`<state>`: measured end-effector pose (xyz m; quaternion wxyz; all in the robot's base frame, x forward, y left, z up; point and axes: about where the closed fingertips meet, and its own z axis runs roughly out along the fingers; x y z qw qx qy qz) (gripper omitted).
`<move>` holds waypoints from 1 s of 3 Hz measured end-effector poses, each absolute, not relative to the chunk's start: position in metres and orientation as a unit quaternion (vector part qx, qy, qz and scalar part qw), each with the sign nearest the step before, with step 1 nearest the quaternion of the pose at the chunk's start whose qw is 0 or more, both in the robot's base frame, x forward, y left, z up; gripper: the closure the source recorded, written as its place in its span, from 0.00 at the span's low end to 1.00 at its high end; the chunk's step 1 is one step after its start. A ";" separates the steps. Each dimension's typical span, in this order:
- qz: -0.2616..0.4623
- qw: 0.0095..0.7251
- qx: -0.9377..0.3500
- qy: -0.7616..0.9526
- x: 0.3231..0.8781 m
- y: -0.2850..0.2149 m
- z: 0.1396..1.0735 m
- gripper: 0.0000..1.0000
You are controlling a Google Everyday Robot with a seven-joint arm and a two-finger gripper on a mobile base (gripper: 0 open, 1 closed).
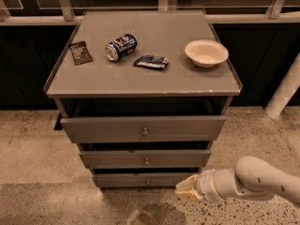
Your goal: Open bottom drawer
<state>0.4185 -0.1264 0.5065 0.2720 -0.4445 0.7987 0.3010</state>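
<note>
cream hand [187, 189] near bottom drawer [138, 180] right edge

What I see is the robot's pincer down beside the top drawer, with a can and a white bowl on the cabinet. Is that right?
Not quite. The camera view shows the pincer down beside the bottom drawer, at its right end, not the top one. The can and white bowl do sit on the cabinet.
</note>
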 end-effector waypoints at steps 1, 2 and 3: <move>0.301 0.272 -0.444 0.799 0.419 -0.126 0.507 0.88; 0.299 0.284 -0.435 0.800 0.420 -0.124 0.501 1.00; 0.298 0.337 -0.412 0.792 0.418 -0.112 0.478 1.00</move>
